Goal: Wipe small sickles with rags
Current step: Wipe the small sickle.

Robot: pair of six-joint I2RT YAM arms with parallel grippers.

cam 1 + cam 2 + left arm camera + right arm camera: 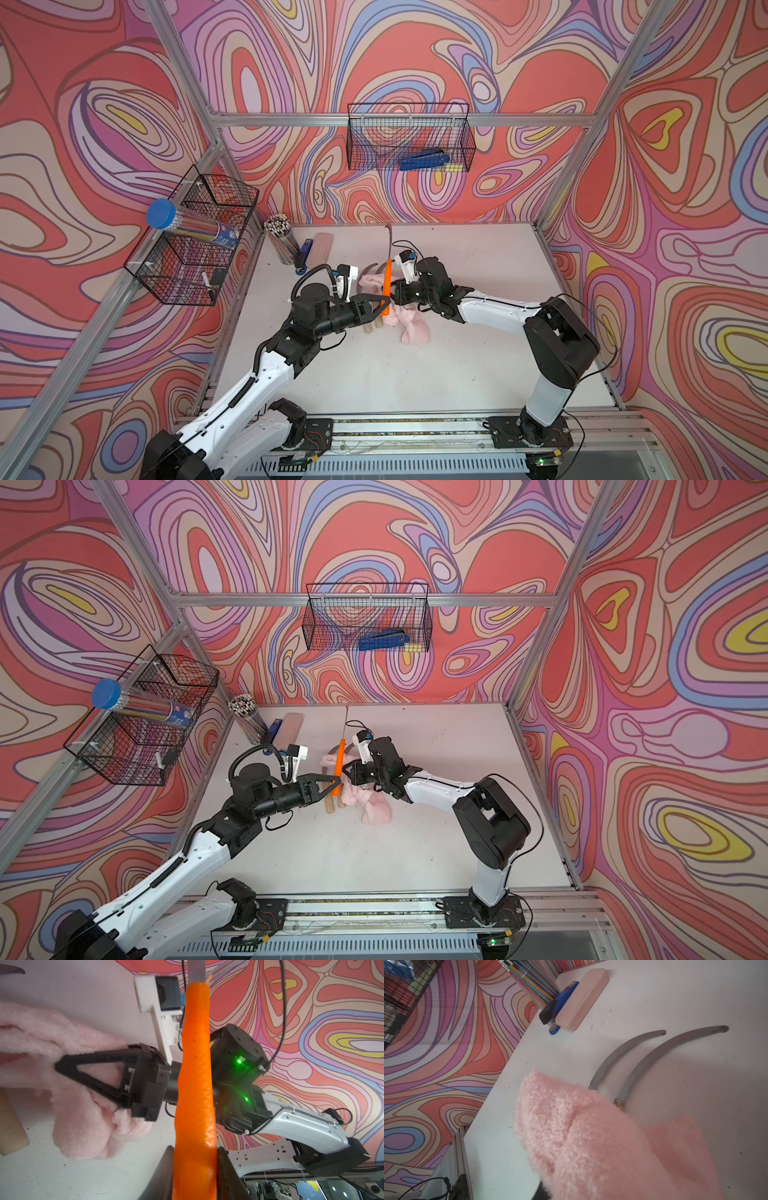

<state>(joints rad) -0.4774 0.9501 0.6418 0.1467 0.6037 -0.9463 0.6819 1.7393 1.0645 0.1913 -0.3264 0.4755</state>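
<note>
1. Grip: the left hand [385, 300] is clenched on the orange-handled sickle [387, 282], low on the handle. The left wrist view shows a finger on each side of the orange grip. The sickle is held up off the worktop [478, 353].
2. The right hand [397, 291] is clamped on the pink terry rag [411, 328]. One bunch rides in the hand and the rest trails down onto the worktop.
3. Key relation: the sickle's long axis runs from the robot's side toward the back wall, handle near and blade [389, 243] far. The right hand sits just beside the handle on the right arm's side, clearly lower than the left hand's grip. So the metal lies ahead of the rag, toward the back wall. Judgement: the rag has to travel along that axis past the far end of the handle before it meets the blade.
4. The right hand is the one carrying cloth and is close to the sickle; the left hand only holds it.
5. The two wooden-handled sickles [12, 1132] lie side by side, flat on the worktop below the hands. The rag covers the near ends of their blades.
6. Writing: none is readable. The label on the clear pencil tube [195, 226] in the side wire basket [174, 274] is too small to read. The orange grip shows only a moulded pattern. The pink case [322, 249] shows no visible marking.
</note>
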